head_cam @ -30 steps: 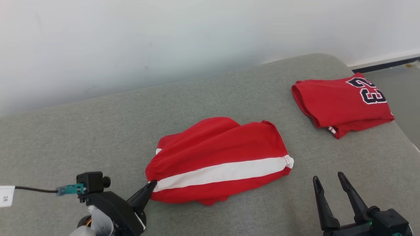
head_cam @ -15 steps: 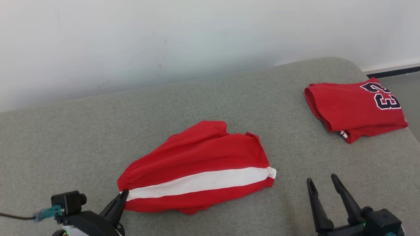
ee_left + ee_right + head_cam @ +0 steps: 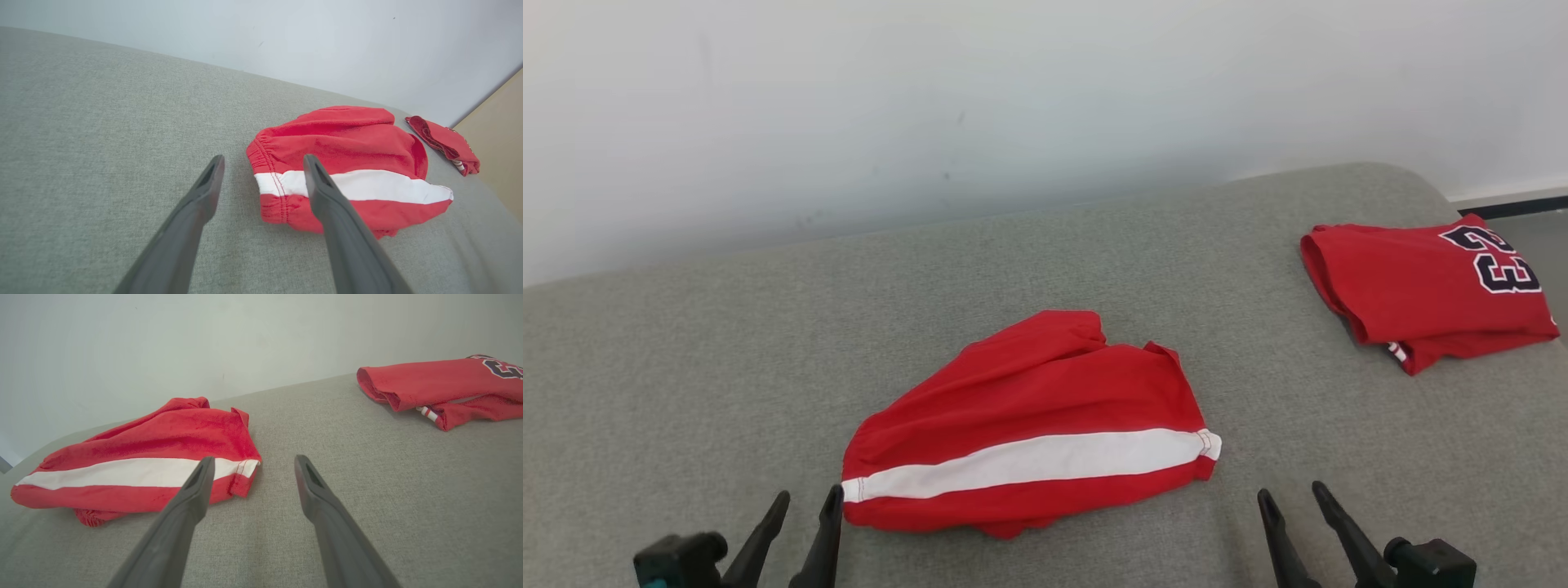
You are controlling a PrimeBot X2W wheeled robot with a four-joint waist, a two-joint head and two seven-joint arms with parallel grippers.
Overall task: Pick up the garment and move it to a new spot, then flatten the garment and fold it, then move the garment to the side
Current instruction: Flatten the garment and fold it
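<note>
Seemingly, the red shorts (image 3: 1029, 425) are lying folded on the grey cushion (image 3: 727, 343), well left of the 23 jersey (image 3: 1413, 286), while the left tool (image 3: 809, 492) and right tool (image 3: 1289, 488) are hovering spread and empty, leaving little undone.

Over at the far right of the grey cushion (image 3: 727, 367) lies a red jersey (image 3: 1421, 286), folded flat and close to the cushion's rounded corner. There's the number 23 (image 3: 1499, 261) on top in dark letters edged with white, sitting at the jersey's outer end. A bit of white-striped trim (image 3: 1396, 351) peeks out from the lower fold. The right wrist view catches the folded edge side-on, layers stacked and slightly puffed. Behind it all runs a plain white wall (image 3: 1013, 98) with a few faint scuffs. A dark baseboard (image 3: 1511, 204) shows at the far right, and pale floor (image 3: 500, 139) beyond the cushion's edge.
</note>
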